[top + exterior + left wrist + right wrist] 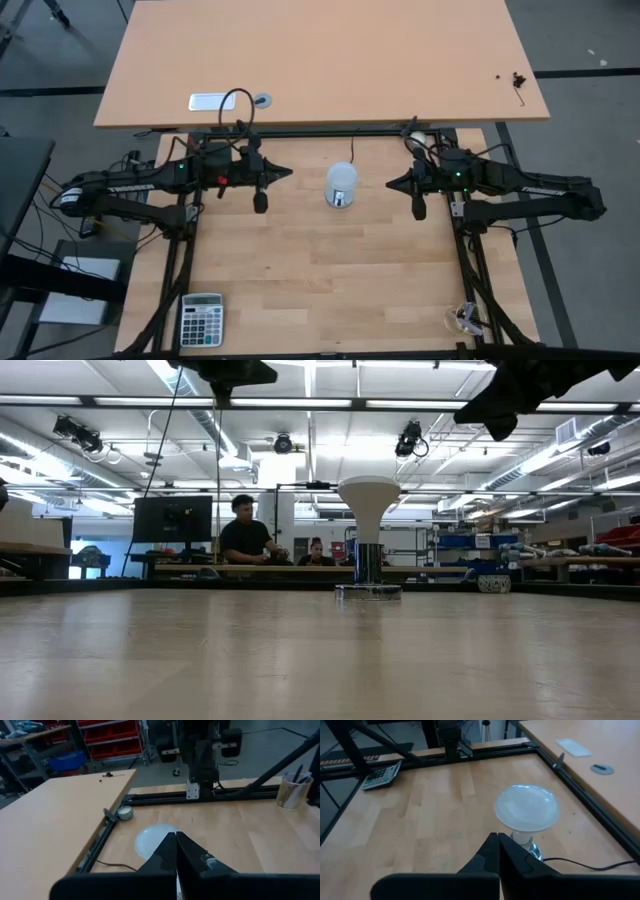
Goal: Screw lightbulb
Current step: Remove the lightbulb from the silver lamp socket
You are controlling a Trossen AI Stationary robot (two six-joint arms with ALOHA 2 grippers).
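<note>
Light wooden plank counter (300, 280), black rail frame round its edges, mostly bare; grey calculator (202, 320) at one near corner. White frosted lightbulb (341, 182) stands mid-counter toward the far rail, axis vertical, dome up, screwed into silver socket base (368, 591). Left gripper (288, 173) and right gripper (391, 183) flank it, raised, apart from it, jaws closed, empty.

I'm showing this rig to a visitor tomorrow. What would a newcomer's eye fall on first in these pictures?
First, the white lightbulb standing upright in its silver socket base near the middle of the wooden table, between the two arms. Next, the left claw and right claw, both shut, pointing at the bulb from either side without touching it. A calculator lies at the table's near left corner.
</note>
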